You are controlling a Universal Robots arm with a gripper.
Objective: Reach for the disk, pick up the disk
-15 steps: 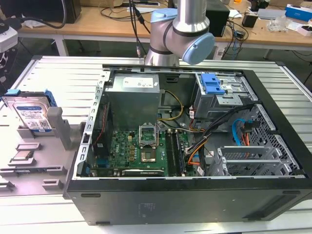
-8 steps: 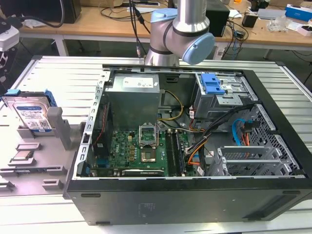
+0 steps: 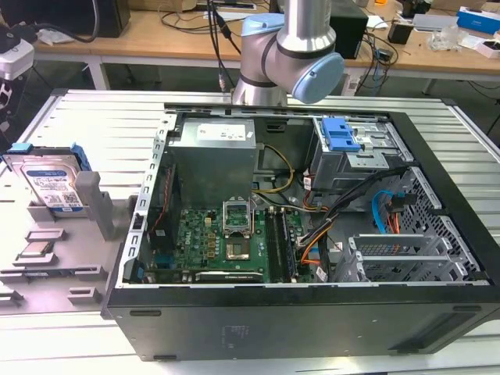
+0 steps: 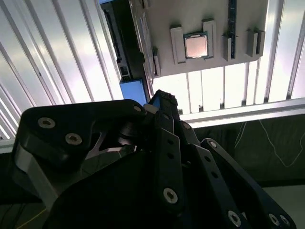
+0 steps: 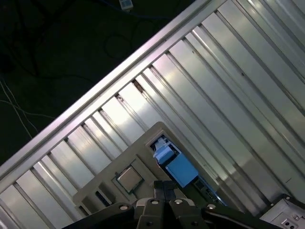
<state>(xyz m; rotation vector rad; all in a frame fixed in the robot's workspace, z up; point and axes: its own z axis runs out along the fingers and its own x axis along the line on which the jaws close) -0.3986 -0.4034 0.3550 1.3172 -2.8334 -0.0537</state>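
The disk (image 3: pixel 49 183) stands on edge in a grey holder (image 3: pixel 100 205) at the exterior view's left, its blue-and-white label facing out between blue rails. In both wrist views I look down on it from well above: its blue rail (image 5: pixel 178 167) (image 4: pixel 133 90) shows just past the fingertips. My gripper (image 5: pixel 165 187) (image 4: pixel 161 101) hangs over the holder, apart from the disk. Its black fingers are pressed together with nothing between them.
A small square processor chip (image 4: pixel 196 46) (image 5: pixel 129 179) (image 3: pixel 35 250) lies in the same holder beside the disk. An open black computer case (image 3: pixel 437 312) takes up the middle and right of the ribbed metal table (image 3: pixel 109 125). The table's edge rail (image 5: pixel 119 81) runs close by.
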